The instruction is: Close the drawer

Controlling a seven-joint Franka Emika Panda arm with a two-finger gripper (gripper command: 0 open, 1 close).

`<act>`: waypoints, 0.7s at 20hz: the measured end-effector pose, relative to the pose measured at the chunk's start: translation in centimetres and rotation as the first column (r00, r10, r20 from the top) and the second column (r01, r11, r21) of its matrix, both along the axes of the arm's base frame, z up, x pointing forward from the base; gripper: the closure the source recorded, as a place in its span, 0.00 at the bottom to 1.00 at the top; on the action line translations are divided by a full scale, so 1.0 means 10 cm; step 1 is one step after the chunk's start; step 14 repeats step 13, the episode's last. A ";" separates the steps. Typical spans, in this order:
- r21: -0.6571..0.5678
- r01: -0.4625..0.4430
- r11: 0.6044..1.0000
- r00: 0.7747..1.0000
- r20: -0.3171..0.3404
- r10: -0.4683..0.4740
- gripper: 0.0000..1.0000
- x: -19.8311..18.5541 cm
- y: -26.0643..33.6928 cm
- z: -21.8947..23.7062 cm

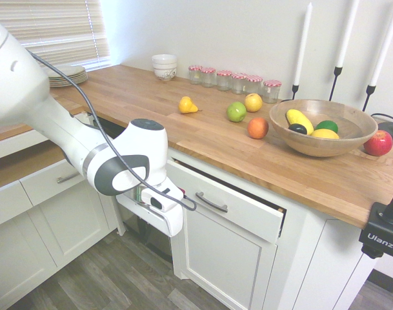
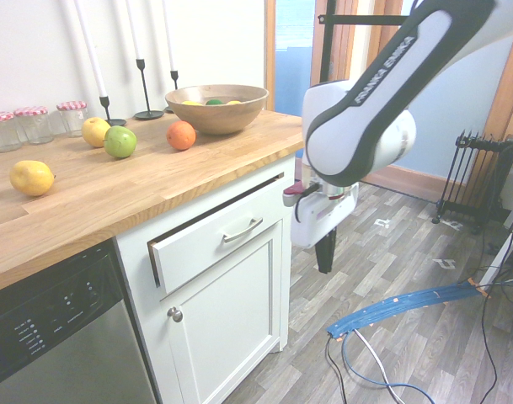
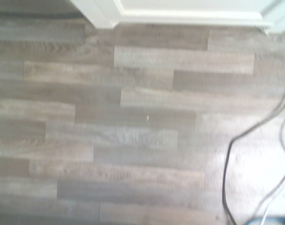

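Note:
The drawer has a white front and a curved silver handle. It stands pulled out a little from the cabinet under the wooden countertop, with a dark gap above its front. In the second exterior view the drawer also shows slightly open. My gripper hangs in front of the cabinet's corner, beside the drawer and apart from it. It points down at the floor, shut and holding nothing. In the first exterior view the fingers are hidden behind the white hand. The wrist view shows only wood floor, cables and the cabinet's base.
On the countertop lie loose fruit, a wooden bowl of fruit, glass jars and candle holders. A dishwasher sits beside the cabinet. Smaller white drawers are on the adjoining unit. A dark rack stands across the floor.

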State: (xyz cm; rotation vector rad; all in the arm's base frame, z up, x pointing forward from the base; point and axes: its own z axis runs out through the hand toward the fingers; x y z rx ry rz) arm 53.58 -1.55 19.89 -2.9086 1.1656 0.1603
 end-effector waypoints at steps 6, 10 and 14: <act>-0.014 0.002 1.000 1.000 0.003 -0.002 0.00 -0.58 0.01 0.15; -0.013 0.011 1.000 1.000 0.006 -0.011 0.00 -0.62 -0.03 0.18; -0.013 0.016 1.000 1.000 0.013 -0.016 0.00 -0.61 -0.06 0.18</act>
